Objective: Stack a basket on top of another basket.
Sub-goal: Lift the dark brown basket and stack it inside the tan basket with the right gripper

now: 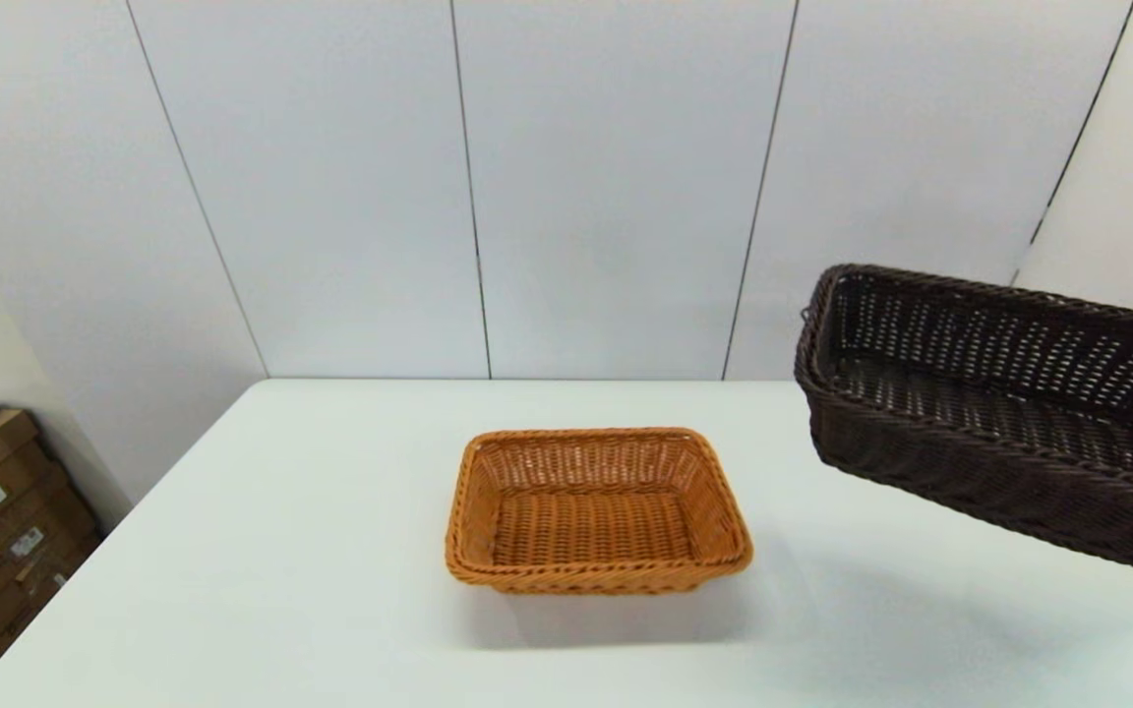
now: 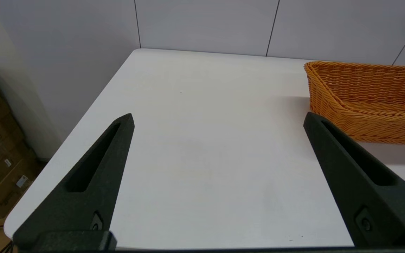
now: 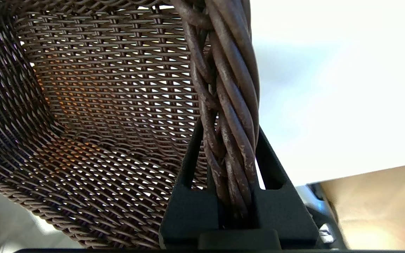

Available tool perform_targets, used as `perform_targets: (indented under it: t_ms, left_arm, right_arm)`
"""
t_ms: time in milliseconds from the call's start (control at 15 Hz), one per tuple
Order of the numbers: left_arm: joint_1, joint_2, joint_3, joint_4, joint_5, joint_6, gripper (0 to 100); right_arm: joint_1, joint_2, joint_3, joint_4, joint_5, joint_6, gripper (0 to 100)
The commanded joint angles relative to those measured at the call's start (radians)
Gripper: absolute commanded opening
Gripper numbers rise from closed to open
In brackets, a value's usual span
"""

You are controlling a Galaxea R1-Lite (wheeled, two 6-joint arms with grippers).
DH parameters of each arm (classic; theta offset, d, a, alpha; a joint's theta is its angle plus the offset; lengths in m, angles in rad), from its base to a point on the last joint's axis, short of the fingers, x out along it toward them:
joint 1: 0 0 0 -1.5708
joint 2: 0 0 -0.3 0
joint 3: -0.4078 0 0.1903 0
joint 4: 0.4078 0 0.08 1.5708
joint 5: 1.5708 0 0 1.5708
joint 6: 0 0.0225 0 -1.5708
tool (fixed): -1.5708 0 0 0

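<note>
Right gripper (image 3: 229,140) is pinching the braided rim of the dark basket (image 1: 999,413), one finger inside the wall and one outside, and is holding it in the air at the table's right side, clear of the surface and tilted so its near long side is hanging lower. Well apart from it, the tan basket (image 1: 598,511) is sitting flat on the table (image 1: 281,551), mouth up and holding nothing. Left gripper (image 2: 218,119) is hovering over the table's left part with its fingers spread wide and nothing between them — idle, with the tan basket just off to its side. Carrying is the step in hand, and doing it well probably means travelling leftward at this height until the dark basket is hanging squarely over the tan one, with the long sides of both running the same way. Because a single rim pinch is letting the load sag, levelling the wrist before descending should keep the low edge from catching the tan rim and shoving that basket along. The right wrist view is just over half filled with weave, so how deep the fingers are reaching down the wall is hard to judge — a slow, straight descent and a late release seem wisest.
</note>
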Motion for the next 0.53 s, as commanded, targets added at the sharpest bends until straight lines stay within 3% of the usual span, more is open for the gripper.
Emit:
perform_targets:
  t_ms: [67, 533]
  left_arm:
    - [0.001, 0.001, -0.001, 0.0, 0.001, -0.001, 100]
    - [0.001, 0.001, -0.001, 0.0, 0.001, -0.001, 100]
  right_arm:
    - [0.146, -0.087, -0.123, 0.132, 0.057, 0.015, 0]
    - [0.575, -0.042, -0.322, 0.123, 0.049, 0.25, 0]
